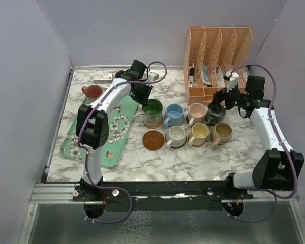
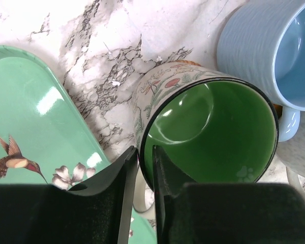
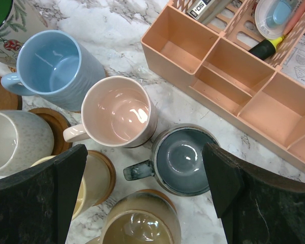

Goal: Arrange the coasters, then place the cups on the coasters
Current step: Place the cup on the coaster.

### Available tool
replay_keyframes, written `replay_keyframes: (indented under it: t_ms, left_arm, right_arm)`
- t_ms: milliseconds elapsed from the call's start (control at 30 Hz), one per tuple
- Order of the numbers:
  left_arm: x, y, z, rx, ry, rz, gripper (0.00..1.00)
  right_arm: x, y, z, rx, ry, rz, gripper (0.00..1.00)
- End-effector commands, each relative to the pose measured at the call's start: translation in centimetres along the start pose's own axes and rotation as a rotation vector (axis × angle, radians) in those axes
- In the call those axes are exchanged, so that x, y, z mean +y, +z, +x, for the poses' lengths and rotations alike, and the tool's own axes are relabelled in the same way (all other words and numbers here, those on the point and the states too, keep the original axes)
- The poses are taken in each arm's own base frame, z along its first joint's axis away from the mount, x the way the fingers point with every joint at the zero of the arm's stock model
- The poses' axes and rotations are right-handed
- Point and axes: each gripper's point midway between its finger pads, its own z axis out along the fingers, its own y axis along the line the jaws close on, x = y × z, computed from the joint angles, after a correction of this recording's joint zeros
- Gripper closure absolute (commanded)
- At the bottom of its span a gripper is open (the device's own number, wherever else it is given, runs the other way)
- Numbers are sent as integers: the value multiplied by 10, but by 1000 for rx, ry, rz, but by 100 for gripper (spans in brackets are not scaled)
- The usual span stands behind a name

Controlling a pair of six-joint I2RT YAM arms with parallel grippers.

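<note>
Seven cups stand in two rows mid-table: green [image 1: 152, 109], blue [image 1: 175, 113], pink [image 1: 197, 111] and dark grey [image 1: 214, 114] behind, cream [image 1: 176, 134], yellow [image 1: 199, 132] and tan [image 1: 222, 132] in front. A red cup [image 1: 93, 91] stands alone at the back left. One bare coaster [image 1: 153, 140] lies left of the cream cup; brown coaster edges show under others [image 3: 53, 127]. My left gripper [image 2: 144, 150] loosely straddles the left rim of the green cup [image 2: 213, 132], one finger inside, one outside. My right gripper [image 3: 144, 155] hangs open over the dark grey cup [image 3: 185, 157], holding nothing.
A mint-green floral tray [image 1: 71, 137] lies at the left, its edge close to the green cup [image 2: 35, 117]. A peach desk organiser [image 1: 218, 56] with pens stands at the back right, just behind the dark grey cup. A small box [image 1: 102, 78] lies at the back left.
</note>
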Motion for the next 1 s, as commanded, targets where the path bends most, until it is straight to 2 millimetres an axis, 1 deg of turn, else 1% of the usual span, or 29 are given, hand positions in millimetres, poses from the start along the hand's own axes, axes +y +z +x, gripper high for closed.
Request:
replay_keyframes:
  t_ms: [0,167,267,433,500,567,700,800,867,933,967]
  left_arm:
    - [-11,-9,-20,-64,17,42,76]
    - [-12,-14,-23,-75,31,38,64]
    - [-12,-23,-25,-91,45,31,56]
    - [-16,-43,-24,-127,103,29,44]
    - [-17,-49,-20,-132,149,34,35]
    - [-18,-56,-16,-147,196,31,29]
    - [-15,-68,-5,-203,316,23,25]
    - [-16,-79,8,-235,419,17,21]
    - [-15,-81,16,-254,485,16,19]
    - [-15,-78,25,-261,553,21,18]
    - [-14,-79,27,-273,595,19,18]
  right_arm:
    - [3,-3,-5,-14,-19,-5,2]
    - [3,-3,-5,-14,-19,-4,2]
    - [3,-3,-5,-14,-18,-5,2]
    - [4,-3,-4,-12,-16,-8,2]
    - [4,-3,-4,-12,-15,-8,2]
    - [4,-3,-4,-12,-16,-9,2]
    - [4,-1,-3,-9,-13,-13,2]
    - [3,-1,-2,-7,-11,-13,2]
    - [4,-1,-2,-7,-11,-15,2]
    - [4,0,-2,-6,-10,-16,2]
    - [4,0,-2,-6,-10,-18,2]
